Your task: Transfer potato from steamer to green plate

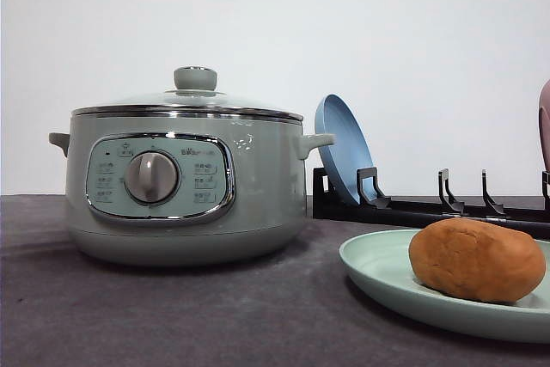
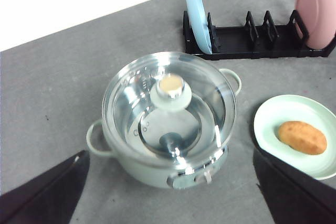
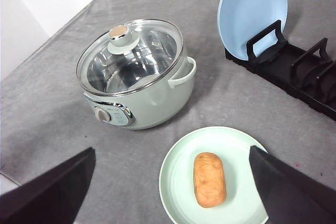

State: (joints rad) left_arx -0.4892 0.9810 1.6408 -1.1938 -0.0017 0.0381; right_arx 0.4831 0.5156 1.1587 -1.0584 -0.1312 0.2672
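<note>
The orange-brown potato (image 1: 475,259) (image 2: 302,137) (image 3: 209,179) lies on the pale green plate (image 1: 378,264) (image 2: 273,116) (image 3: 178,177), right of the steamer. The sage-green steamer (image 1: 258,186) (image 2: 134,170) (image 3: 157,103) stands with its glass lid on, and nothing shows inside through the glass. High above the steamer, my left gripper (image 2: 169,150) is open, its dark fingers (image 2: 52,192) spread wide. My right gripper (image 3: 172,148) hovers open above the plate and potato, holding nothing.
A black dish rack (image 1: 430,208) (image 2: 247,43) (image 3: 294,72) stands behind the plate, holding a blue plate (image 1: 342,152) (image 2: 197,11) (image 3: 252,14) upright and a pink plate (image 2: 315,9) at its other end. A white wall runs close behind. The grey table's edge (image 3: 10,177) lies left of the steamer.
</note>
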